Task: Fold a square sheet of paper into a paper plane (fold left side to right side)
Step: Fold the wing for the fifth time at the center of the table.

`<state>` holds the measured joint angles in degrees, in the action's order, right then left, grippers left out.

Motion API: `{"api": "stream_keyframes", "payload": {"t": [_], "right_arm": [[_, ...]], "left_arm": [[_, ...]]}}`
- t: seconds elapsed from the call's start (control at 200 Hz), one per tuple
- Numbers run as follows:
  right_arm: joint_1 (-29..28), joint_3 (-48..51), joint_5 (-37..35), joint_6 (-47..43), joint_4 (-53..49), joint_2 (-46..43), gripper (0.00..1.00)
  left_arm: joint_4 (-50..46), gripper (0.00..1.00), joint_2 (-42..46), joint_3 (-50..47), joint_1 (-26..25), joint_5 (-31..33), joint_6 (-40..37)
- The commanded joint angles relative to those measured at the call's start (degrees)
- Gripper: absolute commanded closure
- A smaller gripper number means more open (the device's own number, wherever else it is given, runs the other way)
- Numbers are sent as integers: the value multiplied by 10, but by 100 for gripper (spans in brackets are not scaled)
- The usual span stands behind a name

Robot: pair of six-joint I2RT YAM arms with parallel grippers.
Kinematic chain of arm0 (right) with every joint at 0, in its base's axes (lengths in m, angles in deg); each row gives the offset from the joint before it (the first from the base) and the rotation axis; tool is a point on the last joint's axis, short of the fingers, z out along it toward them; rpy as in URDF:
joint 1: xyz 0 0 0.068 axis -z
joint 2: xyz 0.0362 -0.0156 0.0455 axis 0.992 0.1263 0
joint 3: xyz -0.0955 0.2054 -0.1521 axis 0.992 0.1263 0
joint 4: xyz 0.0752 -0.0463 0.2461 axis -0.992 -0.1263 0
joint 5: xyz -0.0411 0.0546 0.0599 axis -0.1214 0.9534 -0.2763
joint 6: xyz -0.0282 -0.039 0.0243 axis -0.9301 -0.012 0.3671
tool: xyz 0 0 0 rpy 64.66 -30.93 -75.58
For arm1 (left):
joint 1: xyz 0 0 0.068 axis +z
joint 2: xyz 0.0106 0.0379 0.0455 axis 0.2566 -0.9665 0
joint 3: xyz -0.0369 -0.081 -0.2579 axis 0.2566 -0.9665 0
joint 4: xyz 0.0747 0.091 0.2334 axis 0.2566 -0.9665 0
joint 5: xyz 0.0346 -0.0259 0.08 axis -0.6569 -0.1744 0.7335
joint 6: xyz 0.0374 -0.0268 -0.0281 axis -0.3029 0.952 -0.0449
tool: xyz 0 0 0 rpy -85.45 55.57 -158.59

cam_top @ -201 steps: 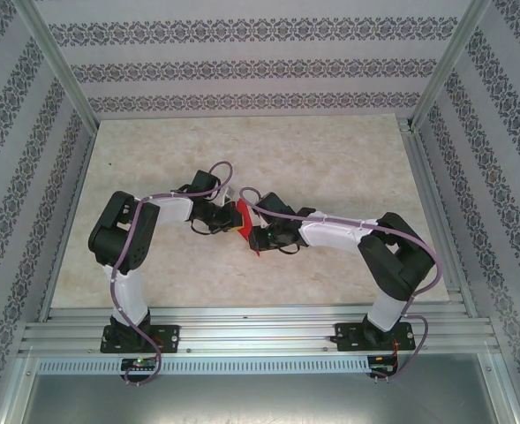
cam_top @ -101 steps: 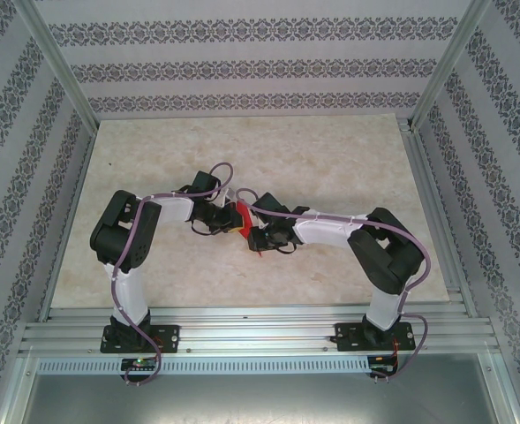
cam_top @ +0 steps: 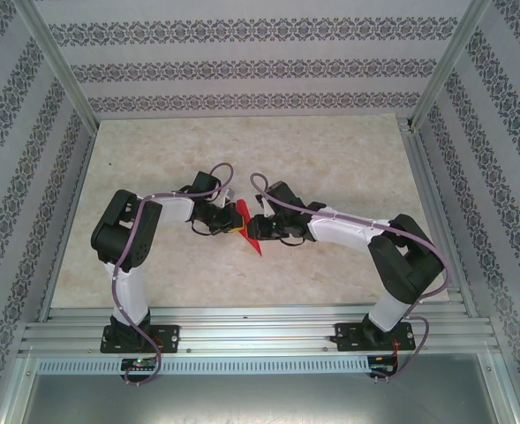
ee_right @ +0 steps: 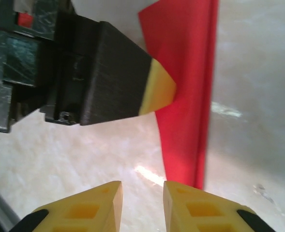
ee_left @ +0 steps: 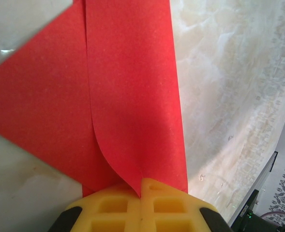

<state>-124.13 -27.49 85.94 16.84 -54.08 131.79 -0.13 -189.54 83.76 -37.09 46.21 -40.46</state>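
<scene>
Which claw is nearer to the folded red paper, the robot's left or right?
Left. The left claw is shut on the red paper, pinching its folded layers. The right claw hangs open just short of the paper, touching nothing.

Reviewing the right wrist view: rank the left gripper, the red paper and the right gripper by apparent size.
1. left gripper, dark body with yellow tip
2. red paper, a tall narrow strip
3. right gripper; cropped at the bottom edge and nearest the camera, so this rank is unsure
</scene>
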Motion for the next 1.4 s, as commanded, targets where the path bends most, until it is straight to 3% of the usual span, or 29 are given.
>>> {"api": "stream_keyframes", "payload": {"t": [0.0,0.709,1.394], "right_arm": [[3,27,80,46,85,19,75],[31,49,107,65,93,66,76],[33,54,91,44,28,88,76]], "left_arm": [[4,99,-23,11,5,31,-11],[-5,100,-34,20,5,40,-14],[-20,100,-43,24,7,60,-19]]}}
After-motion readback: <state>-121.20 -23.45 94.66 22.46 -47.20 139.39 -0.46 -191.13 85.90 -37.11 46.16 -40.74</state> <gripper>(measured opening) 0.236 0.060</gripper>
